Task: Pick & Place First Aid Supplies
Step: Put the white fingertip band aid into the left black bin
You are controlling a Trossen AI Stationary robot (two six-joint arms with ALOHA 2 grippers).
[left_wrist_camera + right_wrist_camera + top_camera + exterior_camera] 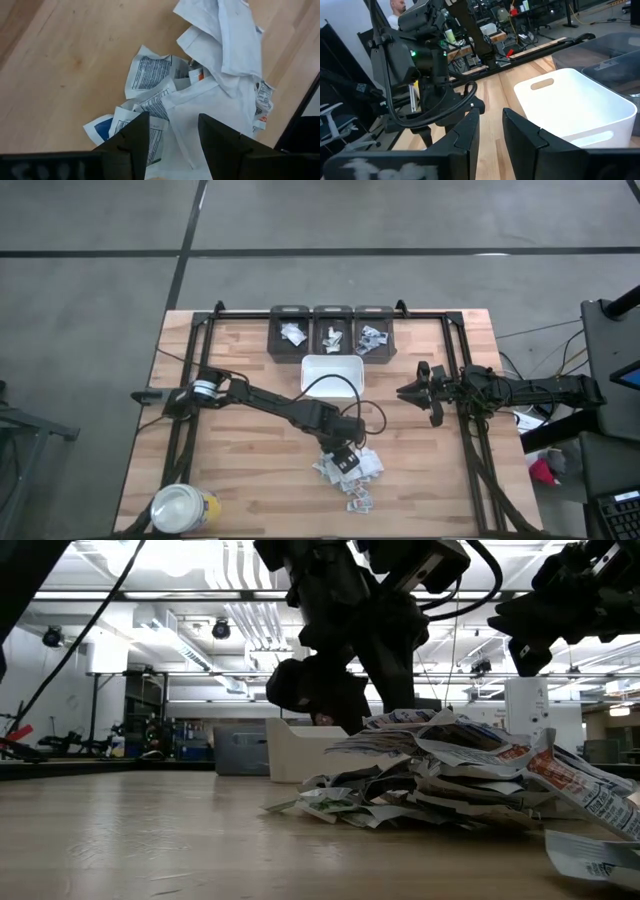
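Two arms are sharing this table, and the left gripper (347, 457) is the one working. Its jaws are partway open and closing, pointing down right over the pile of first aid supplies (350, 470), and in the left wrist view the two dark fingers (131, 145) are framing white packets (200, 100) with nothing pinched between them. I can't tell if the tips are actually touching paper.

That heap is sitting around 5 o'clock from the table's centre, a loose mess of small white sachets with grey, blue and red print, and a few strays are lying just below it toward 6 o'clock. From the low camera the pile (450, 775) is looking layered and crumpled, with the dark arm coming down onto its top.

Over at 3 o'clock the right gripper (412, 392) is hovering above bare wood with its jaws only narrowly parted and holding nothing, aiming across toward the white tray (332, 374). That tray is sitting just above the centre, at about 12 o'clock from the pile, and it's showing up big in the right wrist view (580, 107).

Behind it, along the far edge, three dark bins (333, 330) are lining up side by side, each with a few packets already inside. A yellow jar with a white lid (185, 508) is parked way down at 7 o'clock in the near-left corner.
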